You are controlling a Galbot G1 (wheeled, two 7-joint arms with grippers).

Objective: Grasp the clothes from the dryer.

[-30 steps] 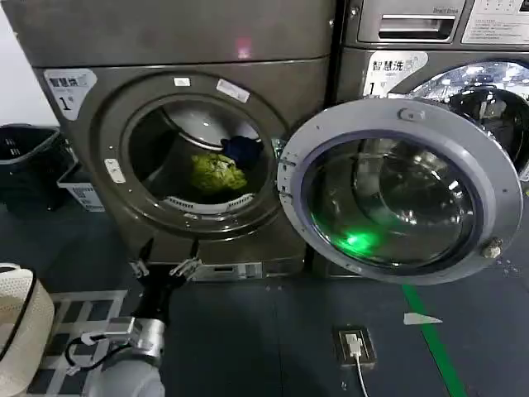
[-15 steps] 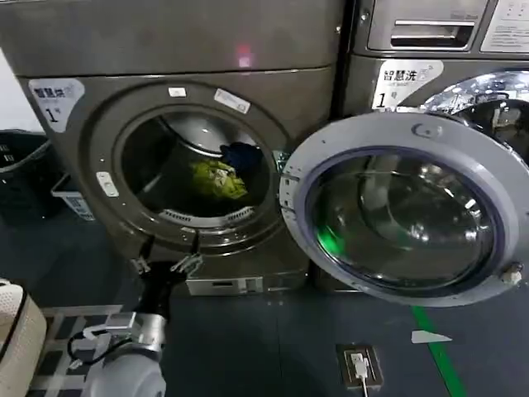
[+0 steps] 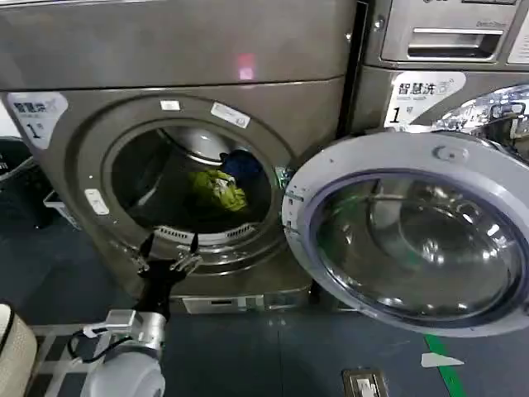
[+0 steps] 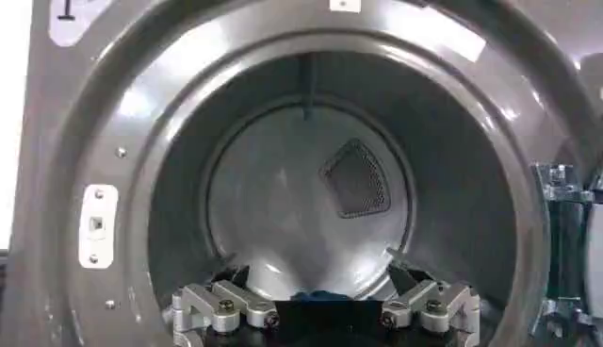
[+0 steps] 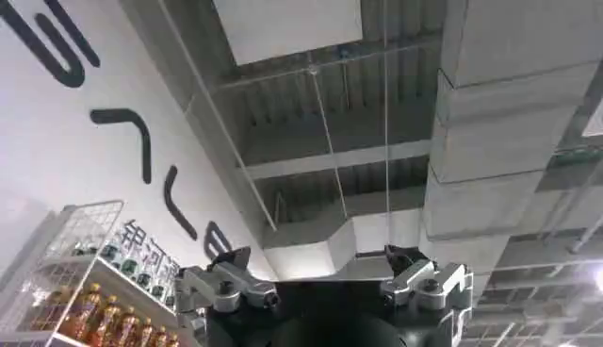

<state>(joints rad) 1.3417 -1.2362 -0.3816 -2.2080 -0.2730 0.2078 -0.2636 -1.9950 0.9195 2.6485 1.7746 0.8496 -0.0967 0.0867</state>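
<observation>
The dryer [image 3: 165,58] stands in front of me with its round porthole open. Deep in the drum lie the clothes: a yellow-green piece [image 3: 216,188] and, just behind it to the right, a navy piece [image 3: 244,165]. My left gripper [image 3: 165,258] is open, low in front of the porthole's lower rim, apart from the clothes. In the left wrist view the left gripper [image 4: 325,311] faces the grey drum [image 4: 283,203], and a sliver of the navy piece [image 4: 320,295] peeks above its body. My right gripper [image 5: 325,283] is open and empty, pointing up at the ceiling.
The glass door [image 3: 413,240] hangs open to the right, in front of a second machine with a silver drawer panel [image 3: 455,37]. A dark basket [image 3: 16,178] stands at the far left. A green floor line [image 3: 446,372] and a floor socket [image 3: 364,382] lie below the door.
The dryer has grown larger in the head view and slid left. My left gripper has kept its place in that view, near the porthole's lower rim, still open.
</observation>
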